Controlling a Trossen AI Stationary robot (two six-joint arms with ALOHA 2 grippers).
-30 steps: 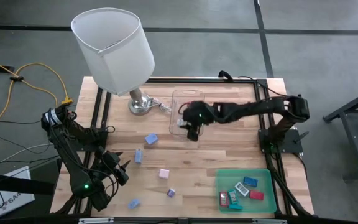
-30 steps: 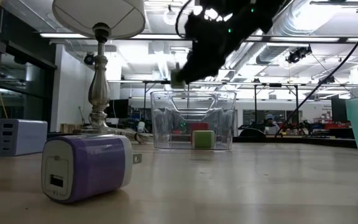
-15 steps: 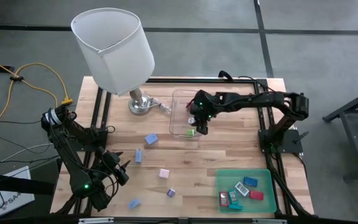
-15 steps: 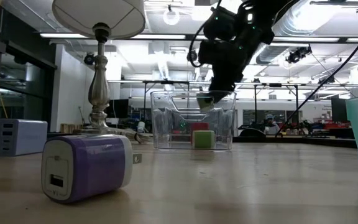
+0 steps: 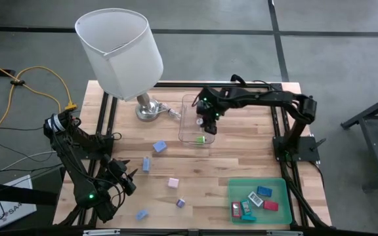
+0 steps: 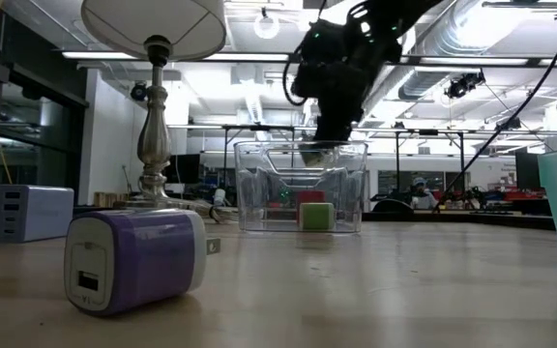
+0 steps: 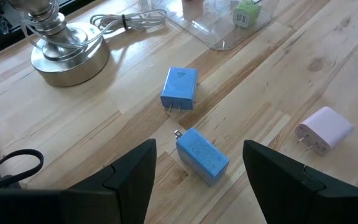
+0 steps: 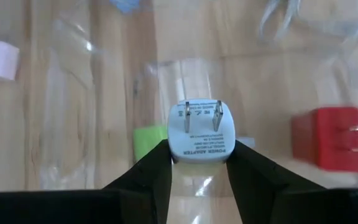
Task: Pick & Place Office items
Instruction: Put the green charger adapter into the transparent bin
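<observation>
My right gripper (image 5: 208, 122) hovers over the clear plastic box (image 5: 185, 113), shut on a white plug adapter (image 8: 201, 129). In the low view the adapter (image 6: 317, 156) hangs about level with the box's rim (image 6: 259, 147). A green piece (image 8: 148, 142) and a red piece (image 8: 325, 138) lie on the box's floor. My left gripper (image 5: 127, 180) waits open near the table's near-left corner. In front of it, two blue pieces (image 7: 179, 89) (image 7: 202, 155) and a pink one (image 7: 324, 129) lie flat on the wood. My right gripper pinches the white adapter by its two opposite side faces (image 8: 174, 144), one finger (image 8: 146, 177) on each side. The fingers point down from above. The pronged face (image 8: 201, 117) points up, away from the box floor. The adapter is lifted clear, over the inside of the box.
A lamp with a large white shade (image 5: 119, 46) stands on its metal base (image 7: 67, 53) at the far left, beside the box. A green tray (image 5: 231, 186) at the near right holds several pieces. Loose pieces, one purple (image 6: 138, 261), dot the near middle of the table.
My right gripper, still shut on the white adapter, has moved from the box's near wall toward the table's far edge, over the inside of the box. It has come down until the adapter is about level with the rim.
</observation>
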